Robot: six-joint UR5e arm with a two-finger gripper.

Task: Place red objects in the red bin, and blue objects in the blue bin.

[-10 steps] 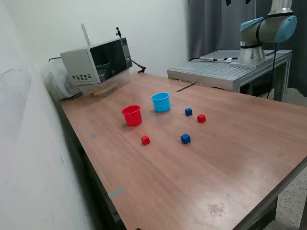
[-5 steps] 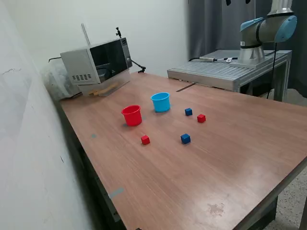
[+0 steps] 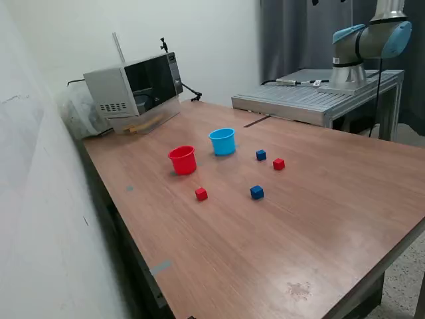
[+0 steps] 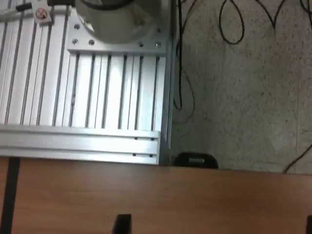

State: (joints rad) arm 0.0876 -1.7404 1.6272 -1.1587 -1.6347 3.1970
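Two small red cubes are seen on the wooden bench [image 3: 319,219]: one red cube [image 3: 201,193] lies nearer the camera, below the red cup [image 3: 182,160], and the other red cube [image 3: 279,163] lies to the exterior view's right, just beside a dark-blue cube [image 3: 261,155]. A second dark-blue cube [image 3: 257,192] is set apart, between the two red ones and nearer the camera. The light-blue cup [image 3: 223,141] stands upright near the red cup, on its far right side; both are round and tapered, and what lies inside them cannot be made out.

Only the arm's base and lower joint [image 3: 370,41] are shown in the exterior view, the rest being cut off at the frame's top. The jaws are open. In the wrist view only the bench edge, a ribbed aluminium platform [image 4: 87,97], speckled floor and cables [image 4: 234,24] are seen; no cube or cup appears there.
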